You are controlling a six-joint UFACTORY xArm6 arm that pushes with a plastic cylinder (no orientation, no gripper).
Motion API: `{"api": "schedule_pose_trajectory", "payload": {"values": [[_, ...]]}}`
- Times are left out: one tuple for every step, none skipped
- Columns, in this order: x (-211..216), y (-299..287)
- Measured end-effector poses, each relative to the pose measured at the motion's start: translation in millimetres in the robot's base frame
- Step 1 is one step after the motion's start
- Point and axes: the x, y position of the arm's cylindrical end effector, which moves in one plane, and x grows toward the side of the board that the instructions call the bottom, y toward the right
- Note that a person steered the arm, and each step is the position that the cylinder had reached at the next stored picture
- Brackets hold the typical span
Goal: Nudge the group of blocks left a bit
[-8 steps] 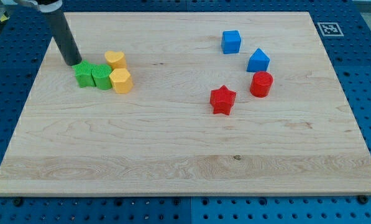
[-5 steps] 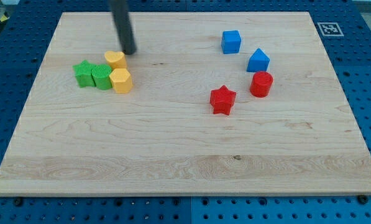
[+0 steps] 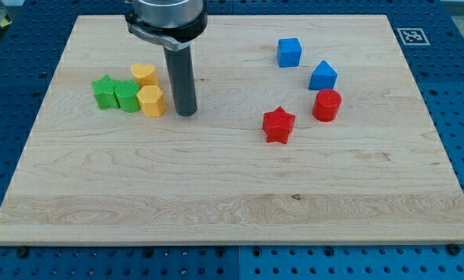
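Observation:
A tight group of blocks sits at the board's upper left: a green star, a green cylinder, a yellow heart and a yellow hexagon. My tip rests on the board just right of the yellow hexagon, a small gap apart. The dark rod rises from it toward the view's top.
On the right side lie a blue cube, a blue house-shaped block, a red cylinder and a red star. The wooden board sits on a blue pegboard table.
My tip moved from the left of the green star, round above the yellow heart, down to the right side of the yellow hexagon. The blocks have not moved.

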Motion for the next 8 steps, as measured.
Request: {"api": "schedule_pose_trajectory", "payload": {"values": [[0, -4], [-4, -9], [-6, -15], [-11, -19], [-18, -23], [-31, -26], [-45, -30], [-52, -37]]}}
